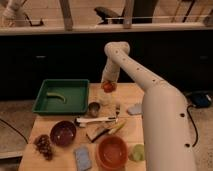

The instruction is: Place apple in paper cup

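Gripper (107, 85) is at the back of the counter (128, 93), pointing down, just right of the green tray (75, 86). The arm (150, 95) comes in from the lower right, bends at the elbow up top and drops to this spot.

Fingers are opening around the apple (108, 87). It sits between them at the tip, off the counter surface. The fingers themselves are hard to pick out against the dark background.

Apple: small, round, red-orange, slightly lighter on top. About as wide as the cup mouth below it.

Paper cup (104, 99): short, pale whitish, upright, directly under the apple and close to it. Can't tell if the apple touches the rim. The apple isn't down inside; most of it shows above the cup.

Around it:
- dark grey metal cup (93, 108) just left-front of the paper cup, same size class
- tray holds one curved yellow-green piece (56, 95)
- small utensil (117, 109) and a grey-blue cloth (134, 108) right of the cups
- white-handled tool (96, 120) lying across the middle, and a dark block with a yellowish piece (106, 130) in front of it
- purple bowl (63, 132) front left, with grapes (44, 145) beside it
- blue sponge (82, 156), big orange bowl (111, 151) and a pale yellow-green round thing (136, 152) along the front edge
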Robot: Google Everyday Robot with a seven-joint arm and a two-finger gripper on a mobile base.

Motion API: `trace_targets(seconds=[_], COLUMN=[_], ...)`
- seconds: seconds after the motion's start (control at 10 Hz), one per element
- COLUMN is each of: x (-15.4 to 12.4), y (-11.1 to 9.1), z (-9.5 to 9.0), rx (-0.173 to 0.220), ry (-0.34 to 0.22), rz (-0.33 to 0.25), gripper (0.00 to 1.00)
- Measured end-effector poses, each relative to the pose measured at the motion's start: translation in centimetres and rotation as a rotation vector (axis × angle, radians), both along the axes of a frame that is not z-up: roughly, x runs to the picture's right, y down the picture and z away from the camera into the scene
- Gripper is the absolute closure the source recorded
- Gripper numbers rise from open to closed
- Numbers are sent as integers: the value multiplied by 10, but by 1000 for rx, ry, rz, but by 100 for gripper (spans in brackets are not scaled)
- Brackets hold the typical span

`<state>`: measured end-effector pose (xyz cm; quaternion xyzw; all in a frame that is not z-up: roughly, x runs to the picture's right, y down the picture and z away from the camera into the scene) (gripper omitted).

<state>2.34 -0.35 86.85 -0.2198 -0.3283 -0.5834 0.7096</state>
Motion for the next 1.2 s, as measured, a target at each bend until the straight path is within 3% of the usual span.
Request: trace_targets(seconds=[0.2,0.3,1.2], x=[-3,-2,-3], y=[0,0,1], z=[-1,-1,-1], rx=[2,2,-5], ry=[-2,-2,-11], rz=[-4,-4,-2], gripper=[25,20,20])
